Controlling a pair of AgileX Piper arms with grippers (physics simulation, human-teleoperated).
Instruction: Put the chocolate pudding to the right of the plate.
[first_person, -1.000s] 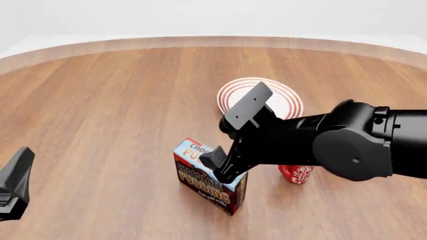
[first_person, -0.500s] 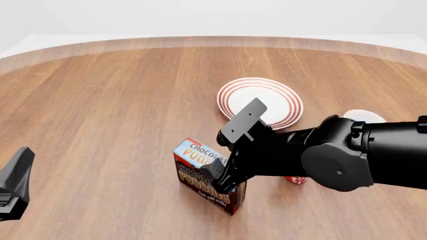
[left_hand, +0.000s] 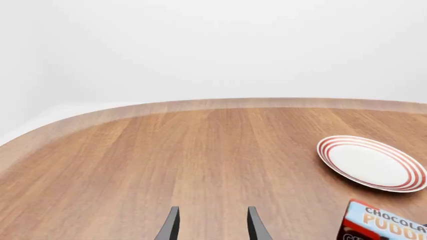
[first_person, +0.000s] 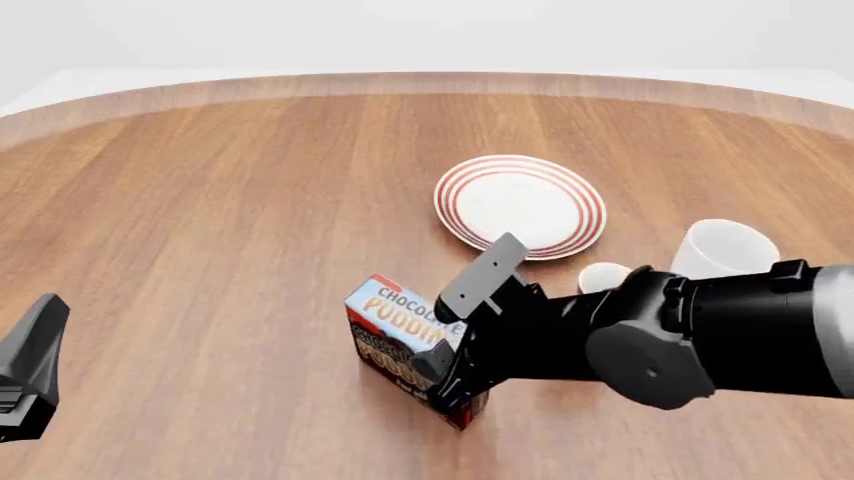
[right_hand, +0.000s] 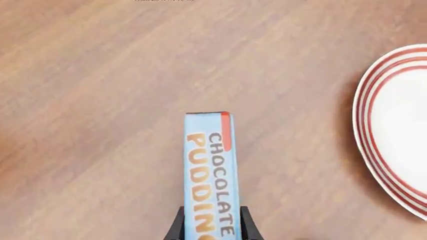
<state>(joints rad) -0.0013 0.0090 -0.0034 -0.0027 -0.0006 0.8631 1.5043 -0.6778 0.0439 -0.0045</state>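
- The chocolate pudding (first_person: 400, 330) stands upright on the surface (first_person: 200, 220), at about seven o'clock from the plate (first_person: 519, 206) and a little apart from it. It is on the wrong side for the task.
- The right gripper (first_person: 447, 375) has its jaws astride the carton's near end. In the right wrist view the two fingers (right_hand: 175, 227) sit tight against the narrow blue top, so I'd call them clenched on the carton (though only the tips show).
- The hold looks to be at one end only. If the carton is lifted like that it could swing or twist between the jaws, or slip out if the squeeze is light.
- The way to the plate's three o'clock side is crowded: a white mug (first_person: 722, 250) lies at about four o'clock from the plate, and a red mug with a white inside (first_person: 603, 277) sits nearer, at about five o'clock. A low carry could knock either of them, or clip the plate's rim.
- The right arm's bulky body hides part of that ground from the front, so I cannot tell how much free room there is.
- Set down tilted, so tall and thin a carton might topple.
- The left gripper (left_hand: 210, 225) hangs out at the surface's left with its jaws parted and nothing between them (well out of harm's way).
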